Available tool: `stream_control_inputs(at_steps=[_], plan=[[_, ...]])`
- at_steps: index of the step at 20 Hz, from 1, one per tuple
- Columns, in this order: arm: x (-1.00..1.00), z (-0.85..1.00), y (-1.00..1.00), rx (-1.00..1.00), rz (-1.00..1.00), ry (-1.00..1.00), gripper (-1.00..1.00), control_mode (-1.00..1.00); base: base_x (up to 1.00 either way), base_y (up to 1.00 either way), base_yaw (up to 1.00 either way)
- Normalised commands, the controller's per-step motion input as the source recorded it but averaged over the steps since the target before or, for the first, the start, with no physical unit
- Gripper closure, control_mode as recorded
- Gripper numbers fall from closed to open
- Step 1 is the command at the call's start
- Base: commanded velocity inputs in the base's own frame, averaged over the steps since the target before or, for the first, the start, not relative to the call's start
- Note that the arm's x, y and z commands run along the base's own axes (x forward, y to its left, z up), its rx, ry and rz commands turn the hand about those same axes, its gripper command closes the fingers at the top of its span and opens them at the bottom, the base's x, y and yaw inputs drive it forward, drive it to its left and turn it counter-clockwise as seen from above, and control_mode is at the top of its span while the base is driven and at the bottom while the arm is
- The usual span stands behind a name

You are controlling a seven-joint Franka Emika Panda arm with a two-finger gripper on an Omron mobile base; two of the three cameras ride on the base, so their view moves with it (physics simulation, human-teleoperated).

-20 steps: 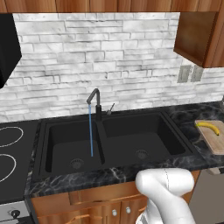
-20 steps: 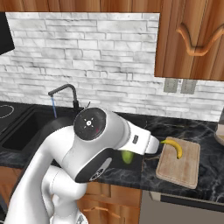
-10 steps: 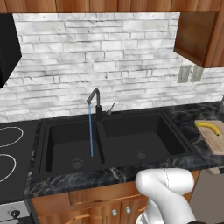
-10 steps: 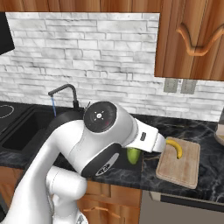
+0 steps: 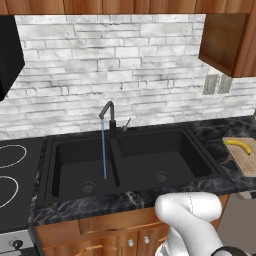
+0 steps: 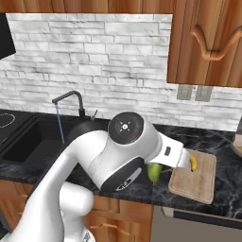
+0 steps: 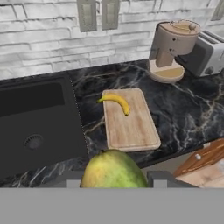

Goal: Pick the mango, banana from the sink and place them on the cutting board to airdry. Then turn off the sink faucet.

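The gripper (image 7: 113, 180) holds the mango (image 7: 113, 169) between its fingers, above the front edge of the counter (image 7: 183, 109), between the sink (image 7: 39, 118) and the cutting board (image 7: 131, 124). The banana (image 7: 117, 101) lies on the board near its back edge. The board sits on the counter just to the right of the sink. The faucet (image 5: 108, 116) runs a thin stream of water (image 5: 103, 150) into the left basin.

Arm folded forward and rightward, elbow raised; end effector (image 7: 113, 181) apparently clamped on the mango (image 7: 113, 170), fingertips mostly hidden.
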Motion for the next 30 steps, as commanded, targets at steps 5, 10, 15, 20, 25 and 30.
stream_control_inputs(at_steps=[5, 10, 15, 20, 25, 30], plan=[[0.1, -0.1, -0.16, 0.0, 0.0, 0.06, 1.0, -1.0, 0.0, 0.0, 0.0], [0.13, -0.21, -0.05, 0.0, 0.0, 0.05, 1.0, -1.0, 0.0, 0.0, 0.0], [0.07, -0.36, 0.0, -0.01, 0.0, 0.01, 1.0, -1.0, 0.0, 0.0, 0.0], [0.05, -0.17, -0.02, -0.01, 0.0, 0.0, 1.0, -1.0, 0.0, 0.0, 0.0], [0.11, -0.08, -0.08, 0.0, 0.0, 0.01, 1.0, -1.0, 0.0, 0.0, 0.0], [0.1, -0.06, -0.18, 0.0, 0.0, 0.02, 1.0, -1.0, 0.0, 0.0, 0.0]])
